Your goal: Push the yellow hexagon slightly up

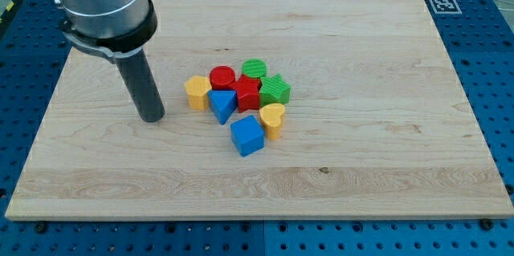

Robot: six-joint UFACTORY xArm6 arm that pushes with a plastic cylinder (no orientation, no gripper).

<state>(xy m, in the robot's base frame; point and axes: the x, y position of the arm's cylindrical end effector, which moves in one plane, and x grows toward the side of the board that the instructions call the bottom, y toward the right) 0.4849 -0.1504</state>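
Currently listed, all placed relative to the yellow hexagon [197,92], my task piece.

1. Yellow hexagon: squat, flat-topped prism, warm orange-yellow, standing upright on the wooden board [361,176]. It sits at the left edge of the cluster, roughly mid-board. Its left and lower sides look free; its right side appears to touch item 3.

2. My tip [152,118]: end of the dark rod, resting on the board left of the hexagon and slightly lower in the view, apart from it with bare wood between. No claw exists on this rig, so there is nothing to report as apart, together or clamped. I judge the tip is parked off to the side because an upward push needs contact from the hexagon's lower face; it would have to come round beneath first.

3. Blue triangle [222,104]: just right of the hexagon and a little lower, seemingly touching.

4. Red cylinder [222,76]: up and right of the hexagon, close. It may graze the hexagon's path.

5. Red star-like block [248,93]: right, beyond the triangle.

6. Green cylinder [254,68]: farther right and higher.

7. Green star-like block [275,89]: farthest right.

8. Yellow heart [273,119]: right and lower.

9. Blue cube [247,136]: lower right, lowest of the group.

Packing note: pieces are bunched tightly, so I expect a slight nudge only.
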